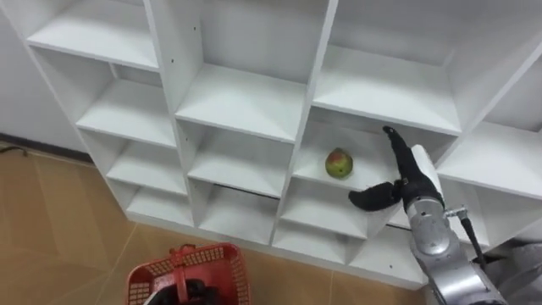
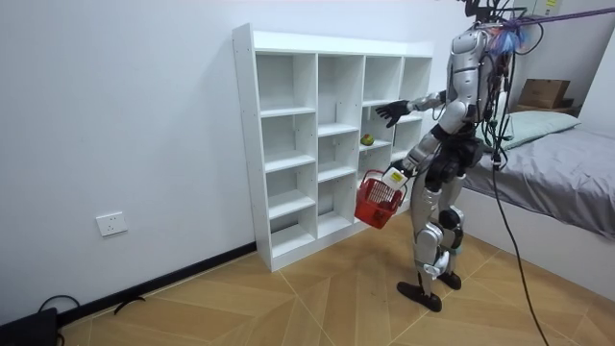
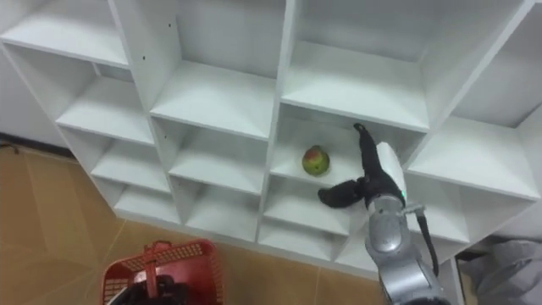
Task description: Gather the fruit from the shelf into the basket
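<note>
Head stereo pair looks steeply down, close, onto shelf unit (image 1: 246, 102) front. Room camera stands metres off, side-on, whole robot visible. All share shelf unit, red basket (image 1: 222, 257).

Right hand (image 1: 405, 188) spread wide, just beside the fruit (image 1: 339, 163) on its shelf (image 1: 309, 172) — red basket (image 1: 203, 258) down below.

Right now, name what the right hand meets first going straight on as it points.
Probably the cubby's back wall: the right hand points past the fruit, just right of it. Depth unclear.
</note>
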Controlling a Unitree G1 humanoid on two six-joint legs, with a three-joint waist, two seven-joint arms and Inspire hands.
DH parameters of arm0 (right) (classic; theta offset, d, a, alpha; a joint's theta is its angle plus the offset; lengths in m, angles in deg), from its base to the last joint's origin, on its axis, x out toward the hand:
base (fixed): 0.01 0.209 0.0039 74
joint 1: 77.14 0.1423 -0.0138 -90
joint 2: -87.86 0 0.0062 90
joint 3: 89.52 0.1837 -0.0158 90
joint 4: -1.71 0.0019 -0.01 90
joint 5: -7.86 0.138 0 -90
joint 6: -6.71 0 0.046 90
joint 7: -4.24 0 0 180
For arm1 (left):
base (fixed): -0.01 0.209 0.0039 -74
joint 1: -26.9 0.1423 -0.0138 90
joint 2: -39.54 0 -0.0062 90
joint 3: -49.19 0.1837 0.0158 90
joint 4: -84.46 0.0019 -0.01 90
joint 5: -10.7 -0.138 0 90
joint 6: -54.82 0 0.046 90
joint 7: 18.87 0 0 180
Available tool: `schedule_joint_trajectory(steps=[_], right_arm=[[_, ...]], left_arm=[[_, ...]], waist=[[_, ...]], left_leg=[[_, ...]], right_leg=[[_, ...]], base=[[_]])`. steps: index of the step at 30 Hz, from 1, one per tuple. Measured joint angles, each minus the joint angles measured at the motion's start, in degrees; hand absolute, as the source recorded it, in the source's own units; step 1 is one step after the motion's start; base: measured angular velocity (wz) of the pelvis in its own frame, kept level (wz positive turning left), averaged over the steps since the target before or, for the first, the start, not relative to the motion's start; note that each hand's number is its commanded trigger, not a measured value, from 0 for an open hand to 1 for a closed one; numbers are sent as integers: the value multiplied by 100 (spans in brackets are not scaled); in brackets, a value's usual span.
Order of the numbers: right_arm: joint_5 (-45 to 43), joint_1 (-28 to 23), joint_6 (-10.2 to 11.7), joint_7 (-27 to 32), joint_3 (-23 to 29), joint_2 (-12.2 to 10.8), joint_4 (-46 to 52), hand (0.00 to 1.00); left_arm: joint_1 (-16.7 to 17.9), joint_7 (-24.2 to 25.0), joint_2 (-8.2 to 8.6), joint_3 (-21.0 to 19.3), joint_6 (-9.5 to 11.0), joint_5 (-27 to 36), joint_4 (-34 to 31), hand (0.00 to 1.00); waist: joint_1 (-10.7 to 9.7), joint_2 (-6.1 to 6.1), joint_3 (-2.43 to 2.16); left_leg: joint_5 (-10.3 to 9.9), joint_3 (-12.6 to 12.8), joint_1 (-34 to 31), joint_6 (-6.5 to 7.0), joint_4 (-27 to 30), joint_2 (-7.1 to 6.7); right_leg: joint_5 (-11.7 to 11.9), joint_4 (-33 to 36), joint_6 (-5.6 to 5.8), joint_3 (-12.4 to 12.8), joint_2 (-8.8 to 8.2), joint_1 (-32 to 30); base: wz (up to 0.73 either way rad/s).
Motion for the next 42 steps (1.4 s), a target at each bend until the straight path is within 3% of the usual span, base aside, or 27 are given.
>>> schedule_joint_trajectory(steps=[3, 5, 14, 17, 26, 29, 42], right_arm=[[362, 541, 146, 206, -208, 9, -703, 0], [364, 829, 218, 263, -300, 6, -1157, 0], [703, 1065, 371, 369, -466, 9, -1813, 0], [789, 1088, 372, 536, -463, 15, -1849, 0], [492, 1645, 413, 827, -407, 94, -2267, 0], [491, 1714, 488, 857, -410, 141, -2269, 0], [312, 1741, 502, 1014, -416, 234, -2368, 0]], left_arm=[[-201, -9, -52, 19, 5, 65, 119, 100], [-521, -12, -3, 72, 31, 54, 307, 100], [-829, -65, 89, 177, 206, 58, 386, 100], [-927, -123, 110, 177, 212, 56, 386, 100], [-987, -110, 57, 179, 233, -17, 426, 100], [-998, -111, 46, 185, 241, -8, 430, 100], [-1362, -126, 33, 237, 360, 3, 631, 100]], waist=[[3, -133, 56], [143, -178, 82], [336, -262, 139], [434, -312, 188], [463, -276, 238], [479, -278, 272], [545, -284, 315]], left_leg=[[-3, -68, -301, -4, 135, 23], [-2, -80, -580, -5, 232, 47], [1, -152, -1174, -3, 416, 87], [0, -168, -1290, -4, 452, 99], [2, -201, -1628, -10, 537, 105], [3, -203, -1704, -9, 544, 106], [3, -128, -1911, -7, 616, 103]], right_leg=[[29, 5, -27, -48, 17, -200], [89, 10, -48, -94, 30, -430], [114, 95, -56, -159, 16, -942], [128, 100, -74, -158, 23, -1048], [147, 178, -91, -281, 11, -1359], [147, 181, -91, -293, -11, -1429], [147, 289, -91, -189, -17, -1676]], base=[[14], [0], [4], [-1], [3], [2], [-2]])
